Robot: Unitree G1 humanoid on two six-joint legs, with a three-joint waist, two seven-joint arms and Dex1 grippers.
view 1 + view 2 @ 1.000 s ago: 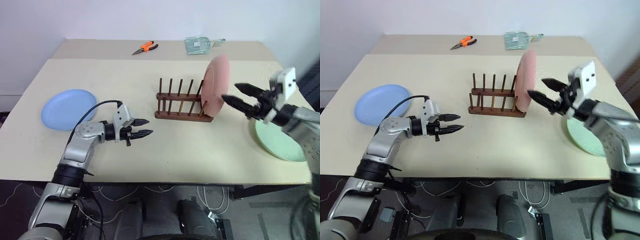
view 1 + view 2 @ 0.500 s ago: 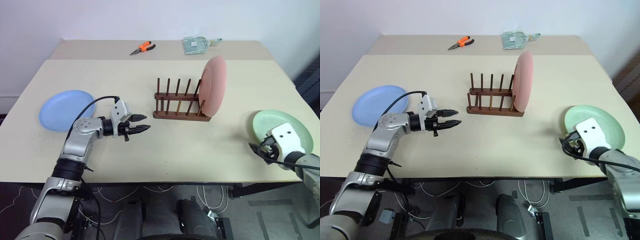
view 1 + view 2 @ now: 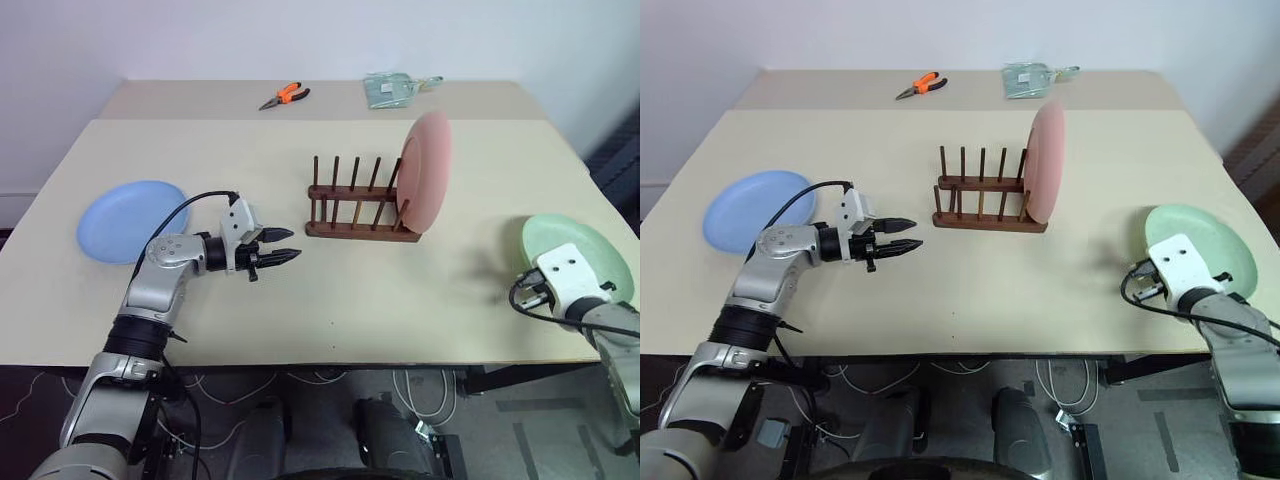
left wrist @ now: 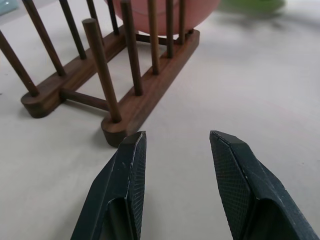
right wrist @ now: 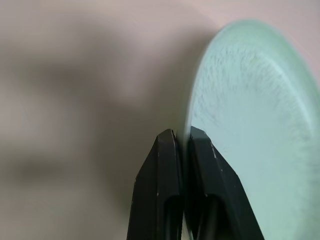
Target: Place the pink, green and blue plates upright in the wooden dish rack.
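Left eye view: pink plate seated upright at the right end of the wooden dish rack, centre of frame, held between the end pegs; remaining slots free. Blue plate flat on the table at middle left. Green plate tilted near the right edge, partly covered by the right gripper, whose wrist block hides the fingers here. Left gripper hovering just above the table between blue plate and rack, fingers spread, nothing between them. Orange pliers and a clear packet on the far table at top, well apart from the work.

Right eye view: same layout; green plate's near rim meeting the right gripper at lower right, presumably so the plate can be lifted by its edge.

Left wrist view: two black fingers parted over bare table, aimed at the rack's near end, apparently waiting.

Right wrist view: fingers pressed together on the thin rim of the green plate, pinching it from above and below. Rim grip judged suited to tipping the plate upright for a free slot.
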